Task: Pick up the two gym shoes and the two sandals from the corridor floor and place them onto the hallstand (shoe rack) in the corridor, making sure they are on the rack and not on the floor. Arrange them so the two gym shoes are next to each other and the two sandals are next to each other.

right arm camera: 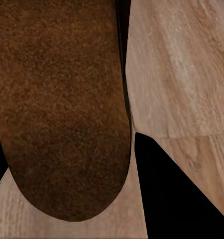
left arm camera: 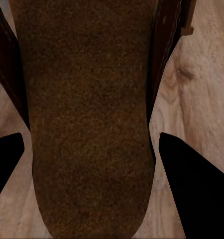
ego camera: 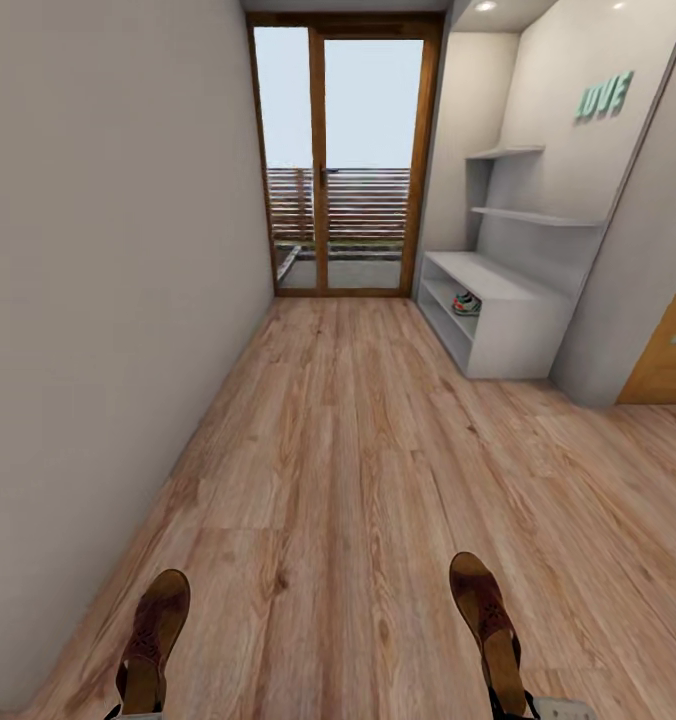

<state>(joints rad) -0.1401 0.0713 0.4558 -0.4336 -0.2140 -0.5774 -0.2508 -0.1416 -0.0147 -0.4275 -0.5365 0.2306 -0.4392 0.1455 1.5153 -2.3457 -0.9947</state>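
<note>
The two dark brown leather sandals – one at the left, one at the right – show reddish-brown woven fronts and tan footbeds, against the light brown wood-grain plank corridor floor. The wide light-grey hallstand holds a white gym shoe with green and red. Black fingers flank a grainy brown sole; teal letters mark the pale wall.

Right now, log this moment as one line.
left gripper: shut on left sandal | right gripper: shut on right sandal | gym shoe: on hallstand lower shelf
</note>
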